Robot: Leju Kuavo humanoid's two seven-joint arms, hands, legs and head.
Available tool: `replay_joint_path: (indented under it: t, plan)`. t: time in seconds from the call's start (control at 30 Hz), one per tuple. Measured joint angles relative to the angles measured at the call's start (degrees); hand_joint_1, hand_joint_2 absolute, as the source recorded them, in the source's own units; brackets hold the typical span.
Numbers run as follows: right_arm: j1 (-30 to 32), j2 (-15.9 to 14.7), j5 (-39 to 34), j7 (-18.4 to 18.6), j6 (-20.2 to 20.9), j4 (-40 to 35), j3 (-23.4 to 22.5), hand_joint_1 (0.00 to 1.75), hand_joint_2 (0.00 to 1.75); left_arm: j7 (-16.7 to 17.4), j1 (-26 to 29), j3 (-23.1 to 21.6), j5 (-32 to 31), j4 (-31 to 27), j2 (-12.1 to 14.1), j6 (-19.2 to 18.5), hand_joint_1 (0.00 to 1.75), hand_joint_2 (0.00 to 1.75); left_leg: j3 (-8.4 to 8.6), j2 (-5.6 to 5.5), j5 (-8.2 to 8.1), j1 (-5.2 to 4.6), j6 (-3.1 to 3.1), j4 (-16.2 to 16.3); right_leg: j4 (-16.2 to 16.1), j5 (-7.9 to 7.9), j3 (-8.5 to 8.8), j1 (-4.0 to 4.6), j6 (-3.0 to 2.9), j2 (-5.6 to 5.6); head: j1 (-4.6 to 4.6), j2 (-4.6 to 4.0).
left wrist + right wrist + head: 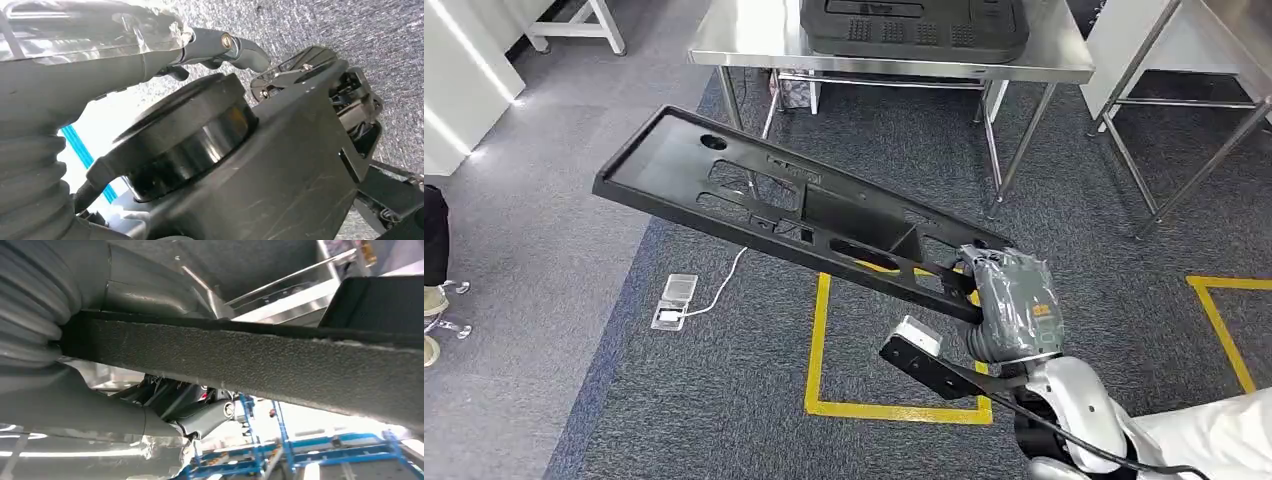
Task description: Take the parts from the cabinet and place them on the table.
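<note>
My right hand (1014, 300) grips one end of a long black plastic part (774, 195) with several cut-outs. The part juts up and to the left over the carpet, short of the steel table (744, 45) ahead. A second black part (914, 25) lies on that table. In the right wrist view the part's rough black edge (250, 360) runs across the picture, with my right hand (100, 415) wrapped around it. My left hand (215, 47) hangs at my side over the carpet with nothing in its loosely spread fingers.
A second steel-legged table (1184, 100) stands at the right. Yellow tape (819, 340) marks squares on the dark carpet. A floor socket with a white cable (674, 298) lies at the left, and a person's shoe (432, 300) shows at the left edge.
</note>
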Motion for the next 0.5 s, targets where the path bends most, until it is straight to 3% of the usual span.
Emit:
replay_joint_path:
  t: [0.07,0.1,0.13,0.17,0.2,0.23,0.27,0.33,0.37,0.4,0.43,0.47,0.5]
  plan:
    - [0.00,0.00,0.00,0.00,0.00,0.00,0.00,1.75,1.75,0.00,0.00,0.00,0.00,0.00,0.00,0.00,0.00,1.75,0.02,0.07,-0.03,0.01,-0.03,0.02,-0.51,0.31,0.27,-0.01,0.02,-0.05,0.02,0.00]
    - [-0.05,0.00,0.00,0.00,0.00,0.00,0.00,1.75,1.75,0.00,-0.04,0.00,0.00,0.02,0.00,-0.02,0.00,1.75,0.44,1.14,-0.92,0.27,-0.84,0.76,-12.17,5.53,6.19,-0.12,0.11,-2.52,0.52,0.00]
    - [-0.01,0.02,0.00,0.07,0.00,0.02,0.00,1.75,1.75,0.63,-0.08,0.00,0.09,0.04,0.11,0.15,0.00,1.75,0.69,2.30,-1.65,-0.34,-1.95,1.15,-12.95,4.26,6.23,0.62,-1.79,-2.25,0.06,0.00]
    - [-0.01,0.02,0.00,0.09,0.00,0.02,0.00,1.75,1.75,0.70,-0.18,-0.02,0.09,0.07,0.15,0.15,0.00,1.75,1.01,2.76,-1.69,-0.20,-2.31,1.00,-12.97,4.21,6.23,0.76,-2.24,-1.68,0.06,0.00]
    - [-0.06,0.02,0.00,0.07,0.00,0.00,0.00,1.75,1.75,0.76,-0.25,0.00,0.09,0.04,0.17,0.15,0.00,1.75,1.28,2.76,-2.41,0.00,-2.82,1.05,-13.35,4.42,6.51,0.36,-2.73,-1.28,0.20,0.00]
    - [-0.13,0.02,0.00,0.07,0.00,0.00,0.00,1.75,1.75,0.79,-0.26,-0.02,0.09,0.04,0.26,0.13,0.00,1.75,1.12,0.73,-3.60,0.10,-3.16,2.68,-13.38,4.38,6.64,0.29,-2.90,-1.02,-0.20,0.00]
    - [-0.24,0.04,0.00,0.09,0.00,0.00,0.00,1.75,1.75,0.77,-0.15,-0.02,0.09,0.04,0.26,0.09,0.00,1.75,-0.48,-0.82,-5.66,0.10,-3.22,6.18,-13.38,4.34,6.63,0.28,-3.20,-0.71,-0.85,0.00]
    - [-0.24,0.04,-0.02,0.07,0.00,0.02,0.00,1.75,1.75,0.52,-0.14,0.04,0.26,0.04,0.31,0.00,0.00,1.75,-4.89,-1.81,-9.70,0.06,-3.33,15.29,-13.35,4.27,6.60,0.44,-3.40,0.11,-1.53,0.00]
    - [-0.24,0.04,-0.02,0.07,0.02,0.02,0.00,1.75,1.75,0.31,-0.25,0.07,0.26,0.04,0.31,0.00,0.00,1.75,-6.66,-1.97,-10.45,-0.04,-3.25,18.71,-13.33,4.25,6.63,0.56,-3.44,0.67,-1.71,0.00]
    - [-0.24,0.04,-0.11,0.07,0.04,0.04,0.00,1.75,1.75,0.24,-0.32,0.09,0.26,0.04,0.31,0.00,0.00,1.75,-7.11,-2.03,-9.63,-0.15,-3.03,19.27,-13.32,4.23,6.74,0.65,-3.46,1.31,-1.90,0.00]
    - [-0.25,0.04,-0.17,0.07,0.04,0.07,0.00,1.75,1.75,0.24,-0.31,0.09,0.26,0.04,0.33,0.00,0.00,1.75,-6.33,-2.06,-7.49,-0.25,-2.69,17.11,-13.31,4.22,6.87,0.75,-3.48,2.02,-2.14,0.00]
    - [-0.29,0.11,-0.17,0.05,0.04,0.07,0.00,1.75,1.75,0.24,-0.28,0.09,0.24,0.04,0.33,-0.02,0.00,1.75,-4.65,-2.27,-4.48,-0.36,-2.22,12.75,-13.31,4.21,7.03,0.86,-3.48,2.78,-2.40,0.00]
    - [-0.38,0.13,-0.17,0.04,0.04,0.07,0.00,1.75,1.75,0.26,-0.14,0.09,0.20,0.04,0.33,0.00,0.00,1.75,-2.75,-3.24,-1.43,-0.51,-1.66,7.74,-13.31,4.18,7.22,0.94,-3.46,3.43,-2.69,0.00]
